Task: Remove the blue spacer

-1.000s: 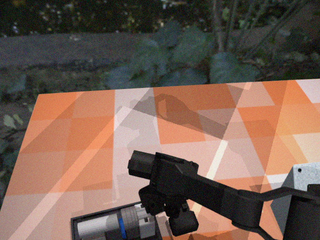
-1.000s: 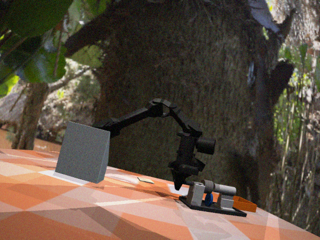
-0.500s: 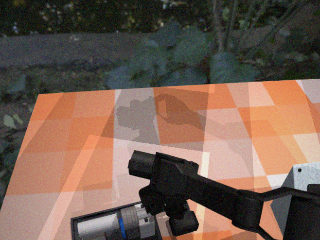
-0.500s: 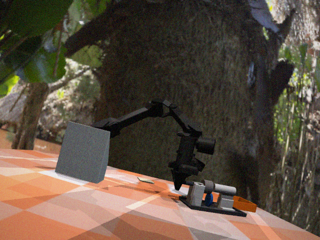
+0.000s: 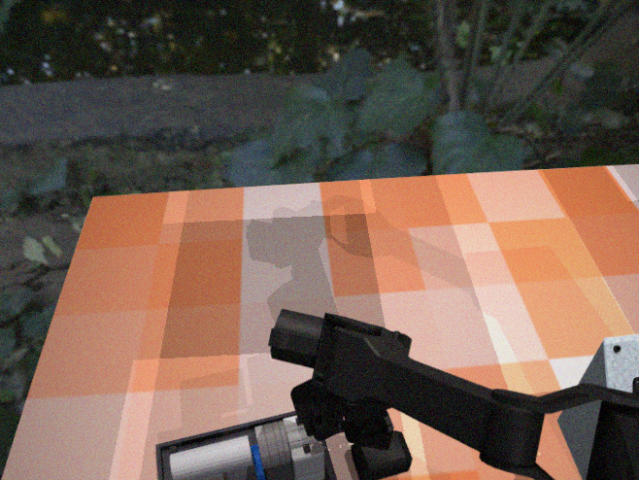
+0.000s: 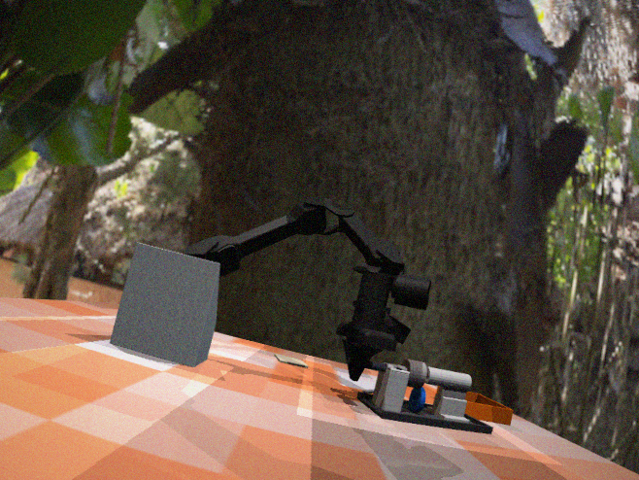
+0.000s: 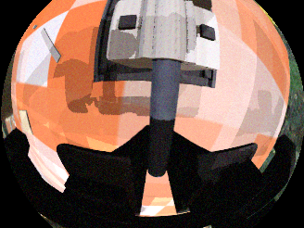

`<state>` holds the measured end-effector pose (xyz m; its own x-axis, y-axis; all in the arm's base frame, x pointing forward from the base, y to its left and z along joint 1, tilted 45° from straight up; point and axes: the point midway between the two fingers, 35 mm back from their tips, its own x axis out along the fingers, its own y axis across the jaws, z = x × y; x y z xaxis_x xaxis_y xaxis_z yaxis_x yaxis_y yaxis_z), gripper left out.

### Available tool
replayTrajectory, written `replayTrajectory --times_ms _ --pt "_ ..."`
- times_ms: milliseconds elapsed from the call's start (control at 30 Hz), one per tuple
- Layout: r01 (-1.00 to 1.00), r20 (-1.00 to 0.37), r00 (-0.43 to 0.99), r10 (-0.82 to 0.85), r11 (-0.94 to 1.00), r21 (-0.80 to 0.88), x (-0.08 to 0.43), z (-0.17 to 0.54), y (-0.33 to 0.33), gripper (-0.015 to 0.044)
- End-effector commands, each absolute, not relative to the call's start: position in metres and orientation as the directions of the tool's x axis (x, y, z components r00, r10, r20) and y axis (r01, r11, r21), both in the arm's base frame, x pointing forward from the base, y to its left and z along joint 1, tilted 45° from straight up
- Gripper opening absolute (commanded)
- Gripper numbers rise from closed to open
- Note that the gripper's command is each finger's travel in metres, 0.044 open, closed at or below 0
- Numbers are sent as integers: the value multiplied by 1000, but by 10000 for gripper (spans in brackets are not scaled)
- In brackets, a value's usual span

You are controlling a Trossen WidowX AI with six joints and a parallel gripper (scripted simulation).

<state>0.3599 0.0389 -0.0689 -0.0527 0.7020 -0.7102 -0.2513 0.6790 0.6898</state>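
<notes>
My gripper [image 6: 361,370] [image 7: 156,130] is shut on the dark end of the shaft [image 6: 378,365] [image 7: 164,97], which sticks out of the pale near block [image 6: 393,388] [image 7: 127,39]. The blue spacer [image 6: 418,397] [image 5: 257,462] is off the line of the shaft. It stands roughly upright below the grey spacers [image 6: 417,372] [image 5: 273,438], between the near block and the far support [image 6: 452,405]. Whether it touches the base is hard to tell. The grey spacers remain in line beside the big light cylinder [image 6: 450,378] [image 5: 209,459] of the housing. The wrist view hides the blue spacer.
The blocks stand on a dark base plate [image 6: 459,427] [image 5: 159,462]. An orange open box [image 6: 492,410] is just behind its far end. A large grey box [image 6: 165,304] stands near the arm's base. A small pale flat piece [image 6: 290,360] lies on the checked table.
</notes>
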Motion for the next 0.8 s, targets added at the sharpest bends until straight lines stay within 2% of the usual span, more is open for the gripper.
replayTrajectory --times_ms 0,767 --pt "-252 -712 -52 700 681 688 363 -68 39 0" --pt "-252 -712 -51 700 681 688 371 -67 41 0"
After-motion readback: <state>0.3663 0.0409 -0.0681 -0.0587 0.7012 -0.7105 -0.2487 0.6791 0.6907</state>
